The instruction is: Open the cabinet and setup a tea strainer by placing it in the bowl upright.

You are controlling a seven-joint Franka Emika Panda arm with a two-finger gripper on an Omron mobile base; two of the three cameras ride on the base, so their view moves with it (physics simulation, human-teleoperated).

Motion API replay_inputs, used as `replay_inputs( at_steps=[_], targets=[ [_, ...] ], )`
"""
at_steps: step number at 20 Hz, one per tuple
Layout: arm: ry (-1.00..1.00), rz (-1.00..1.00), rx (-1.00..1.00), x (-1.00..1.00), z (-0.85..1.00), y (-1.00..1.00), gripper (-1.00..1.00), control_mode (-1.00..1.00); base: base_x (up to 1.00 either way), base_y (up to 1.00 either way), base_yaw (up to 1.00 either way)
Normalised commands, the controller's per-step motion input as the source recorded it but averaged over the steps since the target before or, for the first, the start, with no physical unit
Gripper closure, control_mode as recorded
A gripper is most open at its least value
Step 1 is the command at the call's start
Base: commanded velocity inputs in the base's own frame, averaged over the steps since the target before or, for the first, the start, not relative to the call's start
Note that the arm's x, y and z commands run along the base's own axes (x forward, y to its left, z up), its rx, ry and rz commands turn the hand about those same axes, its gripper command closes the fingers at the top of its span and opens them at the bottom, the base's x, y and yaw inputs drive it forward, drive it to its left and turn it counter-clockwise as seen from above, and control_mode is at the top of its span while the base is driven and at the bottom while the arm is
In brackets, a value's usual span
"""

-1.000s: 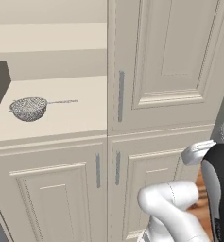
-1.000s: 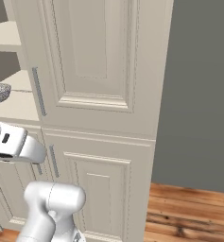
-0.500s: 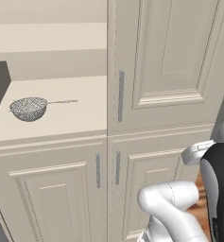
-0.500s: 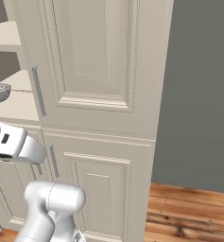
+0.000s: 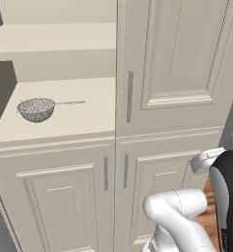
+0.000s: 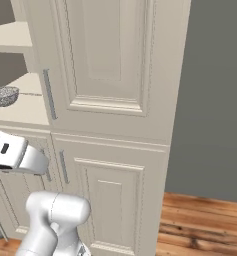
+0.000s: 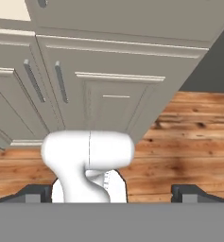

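A grey fine-mesh tea strainer (image 5: 37, 109) lay on an open cream shelf (image 5: 59, 118) of the tall cabinet (image 5: 177, 74), at about nine o'clock in the left base view. Its half-round basket sat bowl-side down, and its thin wire handle ran along the shelf toward three o'clock, ending short of the closed upper door (image 5: 174, 64) with its vertical grey bar handle (image 5: 130, 96). In the hand view the gripper (image 7: 111, 194) pointed down at the lower doors (image 7: 108, 85) and wood floor (image 7: 189, 142), well apart from the strainer. Its fingertips (image 7: 189, 193) stood fully spread, holding nothing.
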Motion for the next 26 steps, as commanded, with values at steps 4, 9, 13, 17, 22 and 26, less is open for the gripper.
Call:
replay_inputs(
  at_steps=[4,9,13,17,22,26],
  targets=[
    [0.00,0.00,0.00,0.00,0.00,0.00,-1.00,1.00,-0.29,0.59,0.19],
    [0.00,0.00,0.00,0.00,0.00,0.00,-1.00,1.00,-0.09,0.51,0.33],
    [0.00,0.00,0.00,0.00,0.00,0.00,-1.00,1.00,0.00,0.30,0.43],
    [0.00,0.00,0.00,0.00,0.00,0.00,-1.00,1.00,0.05,0.11,0.26],
    [0.00,0.00,0.00,0.00,0.00,0.00,-1.00,1.00,0.34,0.00,0.11],
    [0.00,0.00,0.00,0.00,0.00,0.00,-1.00,1.00,0.31,0.00,0.09]
  ],
)
